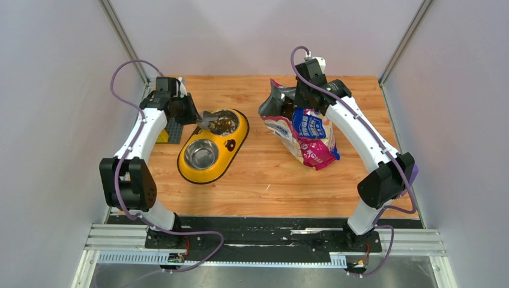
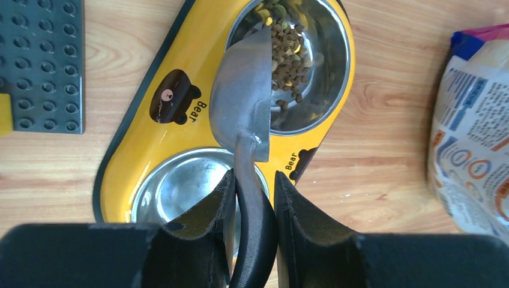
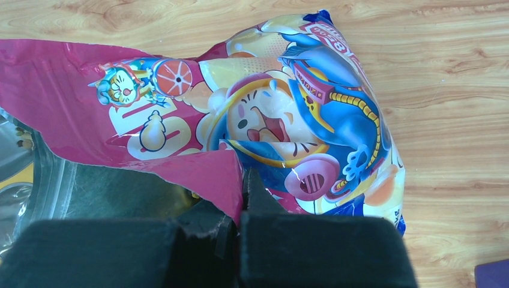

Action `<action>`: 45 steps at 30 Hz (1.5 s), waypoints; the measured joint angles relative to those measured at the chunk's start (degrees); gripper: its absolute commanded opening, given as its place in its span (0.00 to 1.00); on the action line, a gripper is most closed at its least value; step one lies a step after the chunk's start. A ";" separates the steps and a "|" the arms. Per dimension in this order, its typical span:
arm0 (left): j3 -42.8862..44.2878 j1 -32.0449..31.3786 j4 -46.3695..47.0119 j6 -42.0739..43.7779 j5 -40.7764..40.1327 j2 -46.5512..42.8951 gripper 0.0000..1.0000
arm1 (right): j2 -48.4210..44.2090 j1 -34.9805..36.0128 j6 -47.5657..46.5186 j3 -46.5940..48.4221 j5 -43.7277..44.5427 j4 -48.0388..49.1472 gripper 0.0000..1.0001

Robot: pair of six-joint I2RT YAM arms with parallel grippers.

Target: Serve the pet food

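My left gripper (image 2: 252, 198) is shut on the handle of the grey scoop (image 2: 243, 99), which is tipped on its side over the far steel bowl (image 2: 324, 66) of the yellow feeder (image 1: 213, 144). Brown kibble (image 2: 287, 51) lies in that bowl, beside the scoop's rim. The near steel bowl (image 2: 174, 186) holds nothing. My right gripper (image 3: 240, 186) is shut on the torn pink edge of the pet food bag (image 3: 288, 120), holding its mouth open. In the top view the bag (image 1: 306, 135) lies on the table right of the feeder, under the right gripper (image 1: 297, 99).
A dark grey studded baseplate (image 2: 42, 66) with a yellow piece (image 2: 5, 114) lies left of the feeder, near the left wall. Grey walls close in the wooden table (image 1: 264, 174) on the left, the right and the back.
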 measured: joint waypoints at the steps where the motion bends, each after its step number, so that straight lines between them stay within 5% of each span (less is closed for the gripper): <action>1: 0.59 -0.96 -0.59 0.72 -1.38 0.00 0.00 | 0.00 -0.04 0.00 0.00 0.00 0.00 0.00; 13: 6.12 -9.66 -5.57 10.34 -16.00 -1.40 0.00 | 0.00 -0.04 -0.79 0.00 -0.02 0.22 0.00; 22: 12.50 -9.81 -10.12 11.39 -17.55 -6.51 0.00 | -0.02 -0.09 -1.20 0.00 -0.13 0.33 0.00; 28: 17.90 -9.79 -8.44 7.85 -5.31 -10.29 0.00 | -0.02 -0.15 -1.46 0.00 -0.90 0.35 0.00; 36: 13.09 -11.54 8.81 -3.93 16.74 -15.98 0.00 | -0.57 -0.26 -1.57 0.00 -2.03 0.35 0.00; 45: 10.88 -17.99 12.09 -3.32 22.77 -14.43 0.00 | -2.21 -0.26 -1.68 0.00 -2.51 0.24 0.00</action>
